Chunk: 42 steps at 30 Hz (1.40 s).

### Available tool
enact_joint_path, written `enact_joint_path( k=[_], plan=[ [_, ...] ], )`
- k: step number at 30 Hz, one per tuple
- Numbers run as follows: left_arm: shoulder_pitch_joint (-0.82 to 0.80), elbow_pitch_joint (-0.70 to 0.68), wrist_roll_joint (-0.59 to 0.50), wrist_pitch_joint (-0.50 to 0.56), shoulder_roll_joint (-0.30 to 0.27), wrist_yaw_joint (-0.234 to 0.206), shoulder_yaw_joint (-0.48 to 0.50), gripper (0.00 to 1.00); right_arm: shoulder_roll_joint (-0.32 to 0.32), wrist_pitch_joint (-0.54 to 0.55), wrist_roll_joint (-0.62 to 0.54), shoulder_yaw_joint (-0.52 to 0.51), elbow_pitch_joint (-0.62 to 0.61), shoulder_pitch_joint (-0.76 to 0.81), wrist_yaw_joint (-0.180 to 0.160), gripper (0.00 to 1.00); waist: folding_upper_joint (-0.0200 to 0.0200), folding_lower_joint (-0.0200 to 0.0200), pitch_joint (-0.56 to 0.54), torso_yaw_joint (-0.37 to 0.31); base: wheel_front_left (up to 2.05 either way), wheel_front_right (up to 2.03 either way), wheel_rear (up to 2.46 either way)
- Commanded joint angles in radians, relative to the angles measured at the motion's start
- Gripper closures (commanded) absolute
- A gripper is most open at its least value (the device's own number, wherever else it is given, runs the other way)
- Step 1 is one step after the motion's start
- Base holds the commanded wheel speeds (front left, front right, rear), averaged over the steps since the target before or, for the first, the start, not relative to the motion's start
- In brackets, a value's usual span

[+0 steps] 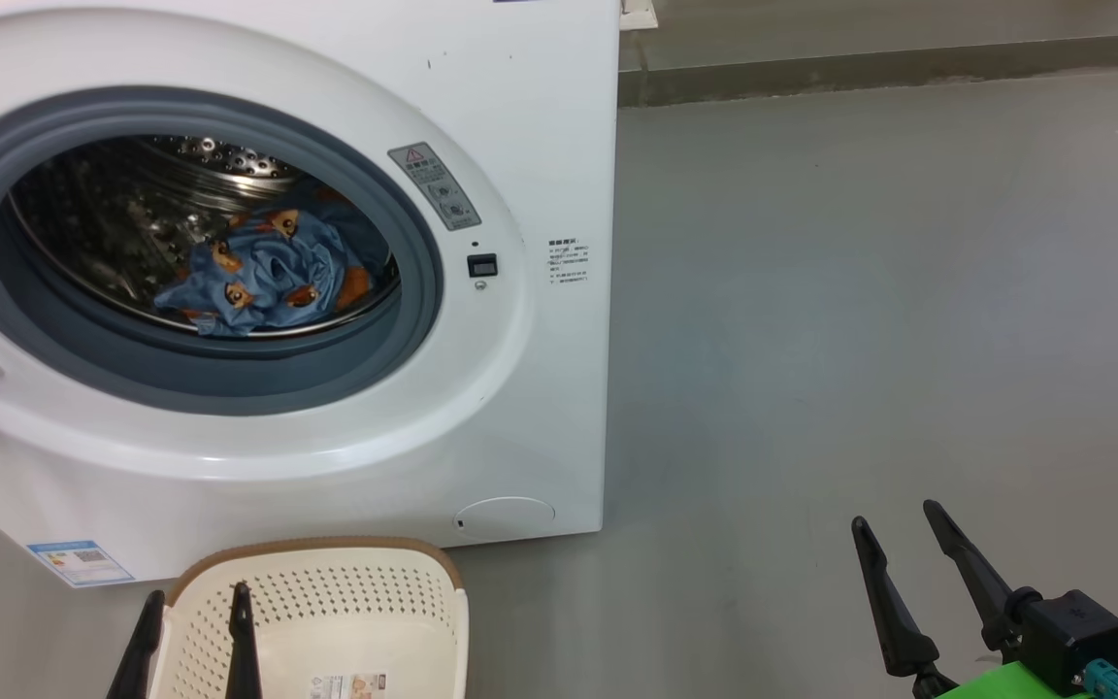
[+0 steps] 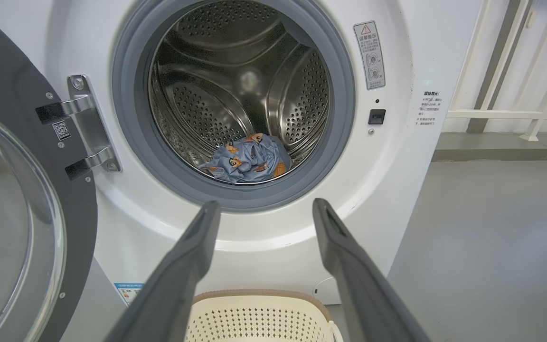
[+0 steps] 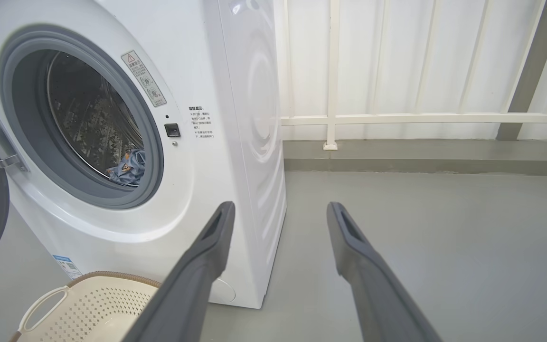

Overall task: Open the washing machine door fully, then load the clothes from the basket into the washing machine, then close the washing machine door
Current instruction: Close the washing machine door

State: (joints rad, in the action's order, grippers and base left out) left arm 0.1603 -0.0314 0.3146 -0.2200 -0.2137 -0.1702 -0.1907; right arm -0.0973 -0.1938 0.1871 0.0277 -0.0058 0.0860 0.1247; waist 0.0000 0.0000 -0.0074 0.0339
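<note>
Clothes point(image 1: 263, 277) lie in drum point(image 2: 235, 85), 6 o'clock; basket point(image 1: 326, 582) empty. Door point(image 2: 17, 190) swung open, 9 o'clock of opening. Your left and right jaws wide, holding nothing. Door judged stiff, heavy, glossy: push black ring's free edge, not glass.

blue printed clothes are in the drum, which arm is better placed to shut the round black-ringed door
Probably left. The round black-ringed glass washing machine door hangs open at the robot's left, beside the open left gripper. The open right gripper sits far right over grey floor.
</note>
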Motion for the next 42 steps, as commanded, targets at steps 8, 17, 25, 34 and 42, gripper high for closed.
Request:
enact_joint_path(
  k=[8, 17, 25, 34, 42],
  plan=[
    [-0.028, -0.016, 0.006, -0.003, -0.023, -0.006, 0.029, 0.0, -0.004, -0.001, 0.005, 0.028, -0.028, -0.015, 0.006, 0.0, 0.0, 0.0, 0.003, 0.003, -0.91, 0.91, 0.0],
    [-0.034, -0.014, 0.008, -0.002, -0.026, -0.01, 0.024, 0.0, -0.005, -0.002, 0.006, 0.027, -0.029, -0.018, 0.006, 0.0, 0.0, 0.0, 0.01, 0.013, -1.94, 1.94, 0.0],
    [-0.038, -0.015, 0.007, -0.008, -0.033, -0.011, 0.024, 0.0, -0.006, -0.005, 0.007, 0.026, -0.022, -0.025, 0.006, 0.0, 0.0, 0.0, 0.012, 0.016, -1.52, 1.52, 0.0],
    [-0.041, -0.014, 0.004, -0.011, -0.039, -0.016, 0.02, 0.0, -0.004, -0.006, 0.006, 0.024, -0.017, -0.025, 0.006, 0.0, 0.0, 0.0, 0.007, 0.016, -0.49, 0.49, 0.0],
    [-0.04, -0.015, 0.006, -0.013, -0.041, -0.018, 0.014, 0.0, -0.004, -0.005, 0.007, 0.023, -0.013, -0.024, 0.006, 0.0, 0.0, 0.0, 0.002, 0.022, 0.0, 0.0, 0.0]
  ],
)
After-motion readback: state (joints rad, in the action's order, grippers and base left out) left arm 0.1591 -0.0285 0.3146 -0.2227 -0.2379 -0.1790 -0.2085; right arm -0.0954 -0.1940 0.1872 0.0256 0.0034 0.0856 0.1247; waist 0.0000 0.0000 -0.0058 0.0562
